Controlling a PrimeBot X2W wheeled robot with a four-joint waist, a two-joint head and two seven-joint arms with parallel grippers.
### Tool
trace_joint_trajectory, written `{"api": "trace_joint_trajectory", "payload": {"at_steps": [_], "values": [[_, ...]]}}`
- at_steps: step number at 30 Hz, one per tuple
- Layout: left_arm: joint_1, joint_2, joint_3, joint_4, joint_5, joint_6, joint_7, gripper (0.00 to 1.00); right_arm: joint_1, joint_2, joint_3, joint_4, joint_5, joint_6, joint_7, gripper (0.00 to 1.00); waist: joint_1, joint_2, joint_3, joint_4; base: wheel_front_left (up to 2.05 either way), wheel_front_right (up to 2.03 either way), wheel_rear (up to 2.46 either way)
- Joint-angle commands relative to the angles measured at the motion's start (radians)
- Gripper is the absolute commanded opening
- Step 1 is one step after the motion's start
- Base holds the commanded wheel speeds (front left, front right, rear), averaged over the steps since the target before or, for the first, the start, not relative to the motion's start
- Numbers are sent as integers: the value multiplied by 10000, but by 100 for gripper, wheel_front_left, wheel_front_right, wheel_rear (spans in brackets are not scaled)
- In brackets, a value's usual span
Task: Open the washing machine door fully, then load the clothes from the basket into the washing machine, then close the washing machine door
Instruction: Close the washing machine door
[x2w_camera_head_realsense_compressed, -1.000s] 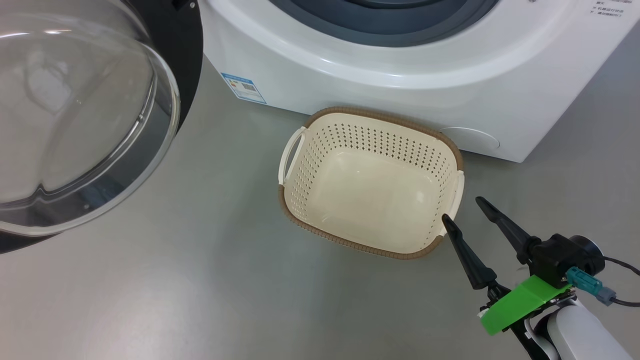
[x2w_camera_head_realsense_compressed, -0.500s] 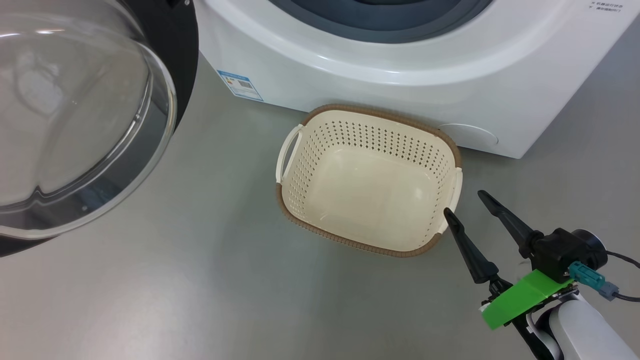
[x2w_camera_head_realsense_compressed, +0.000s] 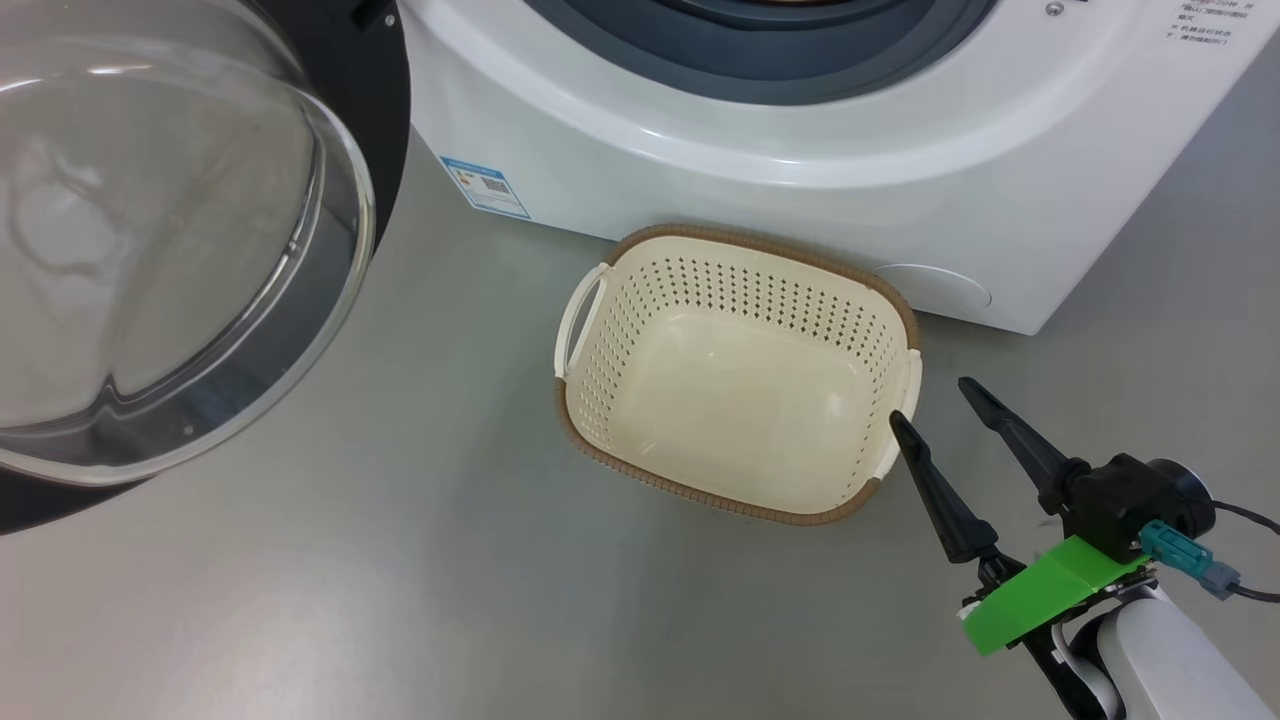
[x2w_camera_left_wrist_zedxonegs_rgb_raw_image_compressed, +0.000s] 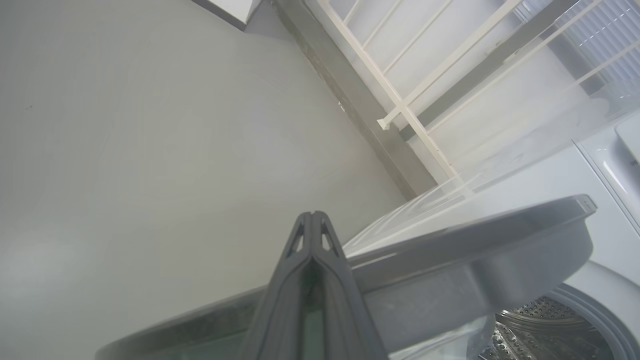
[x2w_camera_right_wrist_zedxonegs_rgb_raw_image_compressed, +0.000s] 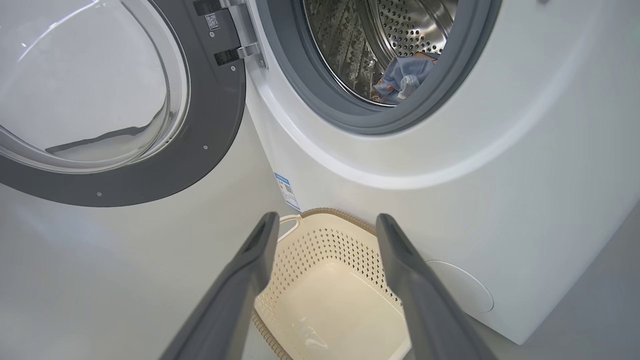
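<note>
Door-closing stage, by our reading. We are noting the washing machine door (x2w_camera_head_realsense_compressed: 170, 240) standing swung open at the upper left of the head view, clear glass bowl bulging toward the camera, glossy black rim behind it. We are judging it rigid and fairly weighty, hung on the hinge (x2w_camera_right_wrist_zedxonegs_rgb_raw_image_compressed: 245, 50), so it is going to swing, not lift. The rim is looking slick and the glass is wanting no knocks, so we are favouring a flat push on the rim's outer edge, far from the hinge.

The clothes (x2w_camera_right_wrist_zedxonegs_rgb_raw_image_compressed: 402, 80) are lying inside the steel drum (x2w_camera_right_wrist_zedxonegs_rgb_raw_image_compressed: 400, 25), upper centre of the right wrist view. The basket (x2w_camera_head_realsense_compressed: 640, 340) is sitting empty at frame centre, just in front of the washing machine (x2w_camera_head_realsense_compressed: 800, 130).

The left gripper (x2w_camera_left_wrist_zedxonegs_rgb_raw_image_compressed: 311, 225) is showing fingers pressed together on nothing, bottom centre of its view, beside the door's edge; contact we are not able to tell. The right gripper (x2w_camera_head_realsense_compressed: 930, 402) is hanging spread wide and empty at lower right, just beside the basket's handle.

The floor (x2w_camera_head_realsense_compressed: 400, 560) is reading as smooth bare grey
</note>
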Motion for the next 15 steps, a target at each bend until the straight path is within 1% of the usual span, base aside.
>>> {"api": "trace_joint_trajectory", "payload": {"at_steps": [1,15], "values": [[288,444,-2,-292,-148,-62,319,0,-23,46,171,-208,37,90,-48,100,0,0,-22,5,0,0,0],[562,688,-333,-502,-646,-86,1389,0,100,106,-1,-236,-8,90,-48,100,0,0,-300,7,0,0,0]]}}
